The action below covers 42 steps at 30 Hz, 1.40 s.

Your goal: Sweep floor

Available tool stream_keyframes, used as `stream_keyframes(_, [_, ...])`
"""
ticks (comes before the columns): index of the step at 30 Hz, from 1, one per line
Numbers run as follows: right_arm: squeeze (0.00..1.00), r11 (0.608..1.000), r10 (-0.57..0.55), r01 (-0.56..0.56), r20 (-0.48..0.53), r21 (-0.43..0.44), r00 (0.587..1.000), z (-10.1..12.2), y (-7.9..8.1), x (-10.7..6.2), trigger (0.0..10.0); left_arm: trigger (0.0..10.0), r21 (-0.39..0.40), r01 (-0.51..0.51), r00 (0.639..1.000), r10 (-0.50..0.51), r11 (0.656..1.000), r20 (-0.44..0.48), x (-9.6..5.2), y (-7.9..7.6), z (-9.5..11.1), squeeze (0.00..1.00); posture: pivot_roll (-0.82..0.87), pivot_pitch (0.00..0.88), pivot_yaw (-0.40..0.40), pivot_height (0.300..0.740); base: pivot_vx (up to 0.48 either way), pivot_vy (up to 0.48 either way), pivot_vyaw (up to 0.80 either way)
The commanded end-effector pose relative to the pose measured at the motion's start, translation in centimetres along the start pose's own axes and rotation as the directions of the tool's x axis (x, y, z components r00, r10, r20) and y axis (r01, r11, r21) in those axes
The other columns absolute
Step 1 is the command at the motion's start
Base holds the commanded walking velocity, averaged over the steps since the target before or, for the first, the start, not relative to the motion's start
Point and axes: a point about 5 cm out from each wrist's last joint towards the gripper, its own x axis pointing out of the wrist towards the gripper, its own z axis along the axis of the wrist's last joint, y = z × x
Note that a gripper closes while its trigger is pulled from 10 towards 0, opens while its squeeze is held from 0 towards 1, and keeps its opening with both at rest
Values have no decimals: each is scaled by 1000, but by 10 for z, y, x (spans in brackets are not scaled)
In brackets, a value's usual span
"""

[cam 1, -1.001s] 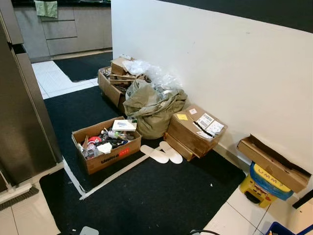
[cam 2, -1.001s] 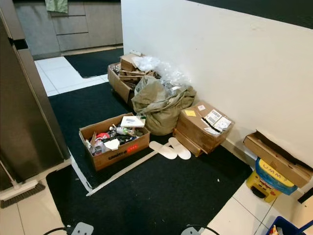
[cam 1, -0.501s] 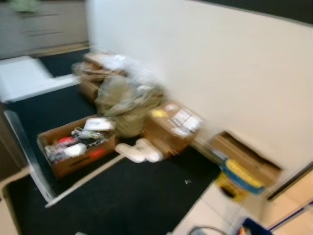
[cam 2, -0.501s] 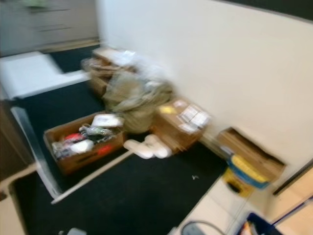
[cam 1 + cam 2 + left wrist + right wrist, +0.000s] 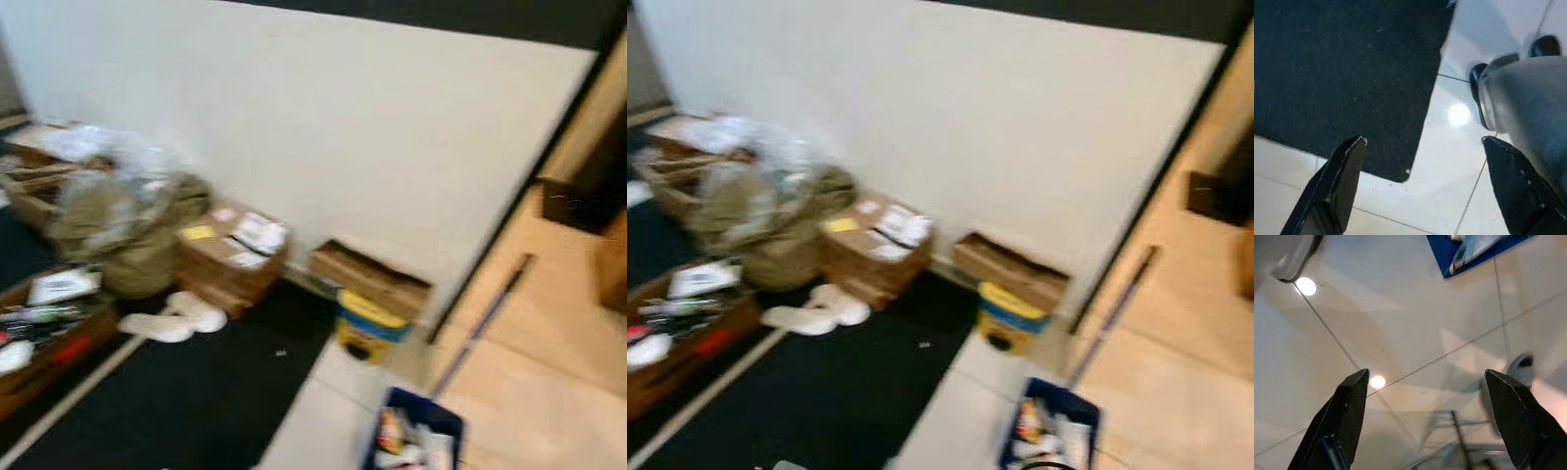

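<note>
Rightward the view has swung, bringing a long dustpan handle (image 5: pixel 482 323) in at three o'clock, leaning by the wall's corner over pale floor tiles (image 5: pixel 1400 333). Left gripper (image 5: pixel 1425 191) and right gripper (image 5: pixel 1425 426) hang spread, empty.

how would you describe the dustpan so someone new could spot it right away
Follow the long white wall rightward to its dark end edge. There a thin stick slants down across the pale tiles to a blue pan. It is the one long, slim thing here; its neighbours are squat cardboard boxes and a yellow tub.
</note>
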Motion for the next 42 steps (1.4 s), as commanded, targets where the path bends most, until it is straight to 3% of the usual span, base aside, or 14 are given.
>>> stream_keyframes(1, [0,1000,-12,12,1,8,1000,2,-6,0,10000,10000,5,47,999,-47,999,-12,0,-13,-3,0,36,0,-90,740,0,0,-800])
stream_keyframes(22, [0,1000,-17,17,24,4,1000,9,-8,-1,10000,10000,6,52,999,-52,999,-13,0,-15,-1,0,34,0,-89,740,0,-23,-71])
stream_keyframes(30, [0,1000,-16,16,23,4,1000,7,-8,-1,10000,10000,4,49,999,-49,999,-15,0,-13,-3,0,35,0,-90,740,0,-480,0])
stream_keyframes(42, [0,1000,-12,12,17,4,1000,4,-6,0,10000,10000,1,47,999,-47,999,4,0,-15,3,0,34,0,-86,740,0,0,0])
